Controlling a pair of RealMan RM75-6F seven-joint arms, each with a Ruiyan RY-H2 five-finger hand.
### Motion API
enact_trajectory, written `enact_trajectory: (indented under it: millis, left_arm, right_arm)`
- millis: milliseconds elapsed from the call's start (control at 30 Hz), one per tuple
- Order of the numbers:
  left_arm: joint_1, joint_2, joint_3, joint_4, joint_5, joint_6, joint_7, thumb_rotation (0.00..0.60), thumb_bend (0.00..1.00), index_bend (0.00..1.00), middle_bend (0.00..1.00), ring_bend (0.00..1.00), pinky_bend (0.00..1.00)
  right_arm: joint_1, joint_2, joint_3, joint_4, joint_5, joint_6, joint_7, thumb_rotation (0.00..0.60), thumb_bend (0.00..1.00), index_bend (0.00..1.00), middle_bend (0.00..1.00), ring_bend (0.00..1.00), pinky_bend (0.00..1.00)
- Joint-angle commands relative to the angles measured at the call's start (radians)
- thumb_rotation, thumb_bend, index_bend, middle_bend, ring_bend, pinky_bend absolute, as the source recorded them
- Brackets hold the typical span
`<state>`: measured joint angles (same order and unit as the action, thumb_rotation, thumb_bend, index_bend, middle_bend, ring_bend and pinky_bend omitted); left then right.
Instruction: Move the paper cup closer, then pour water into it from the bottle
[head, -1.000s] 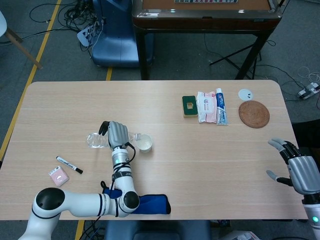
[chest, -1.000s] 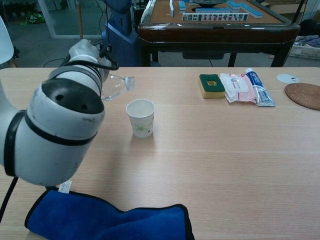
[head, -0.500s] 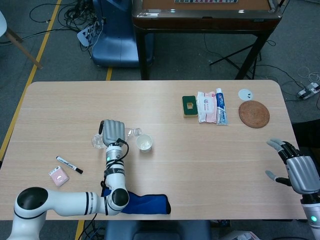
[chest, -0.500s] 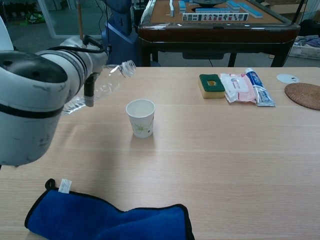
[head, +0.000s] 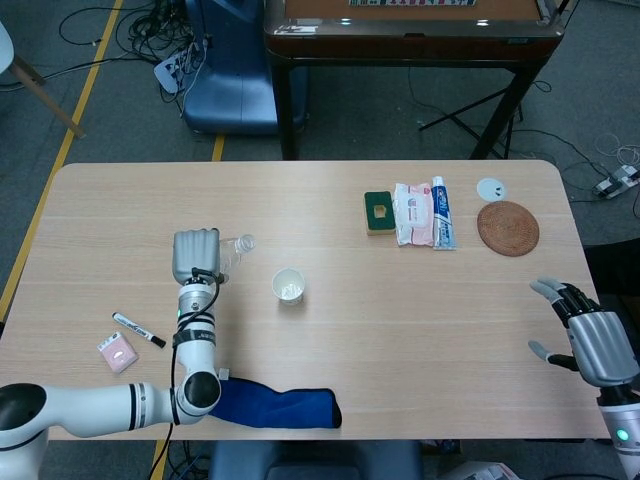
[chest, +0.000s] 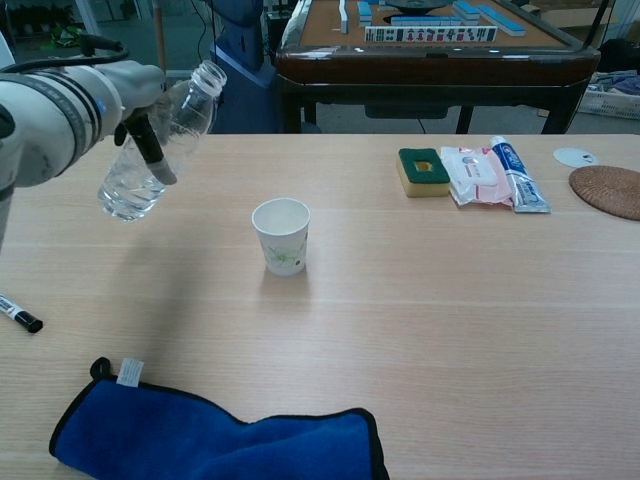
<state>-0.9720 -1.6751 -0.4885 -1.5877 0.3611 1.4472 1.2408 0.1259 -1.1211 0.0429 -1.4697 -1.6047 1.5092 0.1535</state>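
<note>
Light wood counter w/ rounded corners, grey floor behind it, cables and a dark wooden game table at the back of the room. My left hand grips the clear plastic water bottle around its body; bottle is off the counter, tilted w/ open neck up and toward the right, water pooled in the low end. A sec ago the bottle lay nearly flat w/ its neck just beside the white paper cup w/ green print; now it's swung back to the left, more upright, well apart from the cup. The arm has pulled left too: it no longer fills the chest view, so the black-and-white marker pen shows there. Cup stands upright, mid-counter, about where it was; can't tell water level inside.

My right hand hovers at the counter's right edge, fingers spread, holding nothing, barely moved.

Rest of counter: blue cloth at near edge, small pink item beside the marker on the left. Far right: green-and-yellow sponge, pink-white wipes packet, blue-white toothpaste tube touching it, round woven rattan coaster, small white disc.
</note>
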Motion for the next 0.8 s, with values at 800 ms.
enact_trajectory:
  millis: [800]
  left_arm:
    - [0.173,0.095,0.024,-0.077,0.137,-0.027,-0.471,0.600,0.06,0.70,0.68,0.57,0.56]
  right_arm:
    - [0.005,-0.010,-0.006,-0.004,-0.005,-0.009,-0.030,0.600,0.04,0.20,0.20,0.19,0.46]
